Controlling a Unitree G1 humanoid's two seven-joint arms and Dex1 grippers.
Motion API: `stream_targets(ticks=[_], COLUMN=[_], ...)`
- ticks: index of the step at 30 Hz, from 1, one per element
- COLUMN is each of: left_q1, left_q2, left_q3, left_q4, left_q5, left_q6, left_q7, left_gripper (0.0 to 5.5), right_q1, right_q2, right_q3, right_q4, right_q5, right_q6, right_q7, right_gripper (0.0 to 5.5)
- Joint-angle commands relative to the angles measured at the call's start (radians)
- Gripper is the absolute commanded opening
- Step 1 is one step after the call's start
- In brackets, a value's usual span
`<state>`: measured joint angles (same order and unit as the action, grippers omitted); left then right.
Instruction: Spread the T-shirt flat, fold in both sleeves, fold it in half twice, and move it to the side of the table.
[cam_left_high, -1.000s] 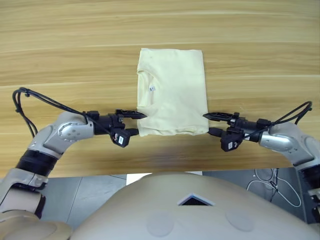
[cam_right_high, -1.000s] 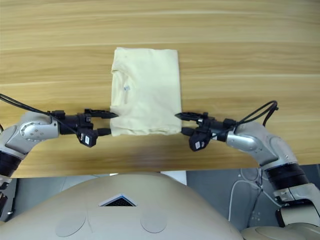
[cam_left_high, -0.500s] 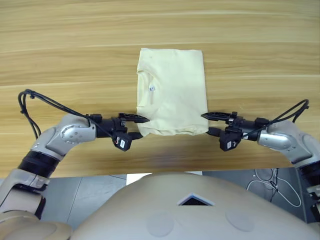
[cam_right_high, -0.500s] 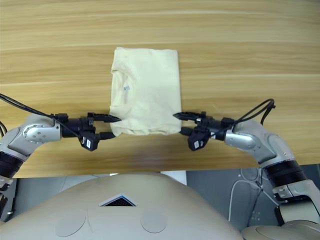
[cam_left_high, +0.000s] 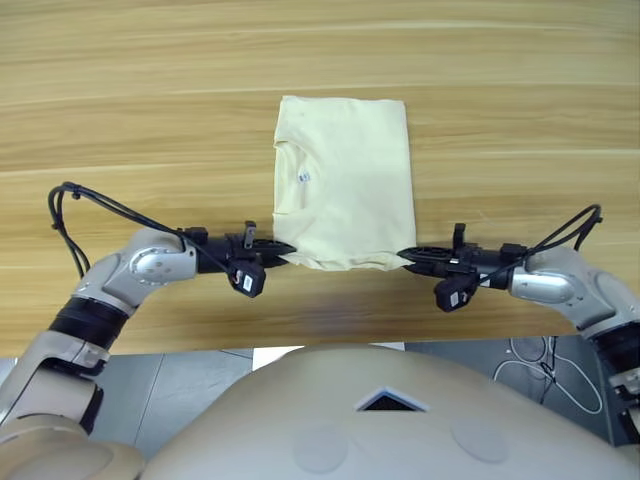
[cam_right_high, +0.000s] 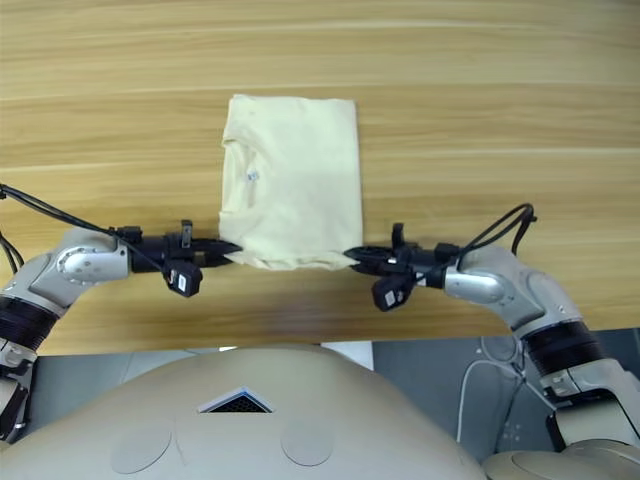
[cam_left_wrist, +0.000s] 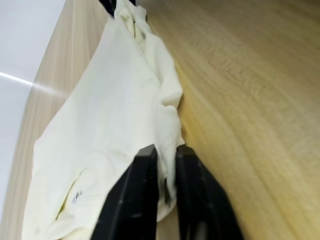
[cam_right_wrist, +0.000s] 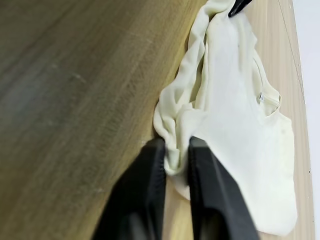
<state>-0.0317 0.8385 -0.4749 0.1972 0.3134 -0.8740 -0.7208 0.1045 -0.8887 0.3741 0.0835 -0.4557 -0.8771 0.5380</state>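
On the light wood-grain table (cam_left_high: 150, 100), left eye view: a pale-yellow cotton T-shirt (cam_left_high: 345, 180) lies at centre as a narrow rectangle with its long side running 12 to 6 o'clock. The sleeves are tucked in, and the neckline and label sit along the 9 o'clock edge. The left gripper (cam_left_high: 285, 250) is at the rectangle's 7 o'clock corner and the right gripper (cam_left_high: 405, 256) at its 5 o'clock corner. Both arms come in low and slanting down to the tabletop, probably so that one finger goes on the far side of the hem and one on the near side.

Right eye view: same layout. The near hem between the two grippers looks slightly gathered and drawn inward, which fits cloth being pinched at both ends.

Left wrist view: two black fingers (cam_left_wrist: 137, 190) are nearly closed, with a bunched fold of yellow cloth clamped between them. The rest of the shirt runs away flat along the wood.

Right wrist view: its black fingers (cam_right_wrist: 142, 185) are likewise pressed together on a rolled corner of the hem, and the shirt body is flat beyond them.

Judgement: sleeves are done and the shirt is already narrowed. Matched grips on both near corners suit carrying that edge toward 12 o'clock for a half-fold. The hold looks shallow, so slippage is the risk.
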Motion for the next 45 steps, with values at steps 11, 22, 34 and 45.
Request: stream_targets(ticks=[11, 22, 34, 45], left_q1=[0.044, 0.347, 0.123, -0.112], left_q2=[-0.027, 0.030, -0.191, -0.290], left_q3=[0.009, 0.068, 0.202, 0.254], left_q4=[0.050, -0.219, -0.117, 0.140], left_q5=[0.001, -0.291, -0.172, 0.034], left_q6=[-0.020, 0.088, 0.177, 0.238], left_q7=[0.035, 0.019, 0.191, 0.414], left_gripper=[0.10, 0.10, 0.10, 0.10], right_q1=[-0.012, 0.258, 0.015, -0.276], right_q2=[0.047, -0.056, 0.166, 0.377], right_q3=[-0.043, -0.152, -0.164, -0.143], right_q4=[0.005, -0.221, -0.083, 0.154], right_q5=[0.041, 0.306, 0.174, -0.008], right_q6=[-0.005, 0.083, 0.177, 0.268], right_q7=[-0.052, 0.005, -0.090, -0.301], right_gripper=[0.14, 0.14, 0.14, 0.14])
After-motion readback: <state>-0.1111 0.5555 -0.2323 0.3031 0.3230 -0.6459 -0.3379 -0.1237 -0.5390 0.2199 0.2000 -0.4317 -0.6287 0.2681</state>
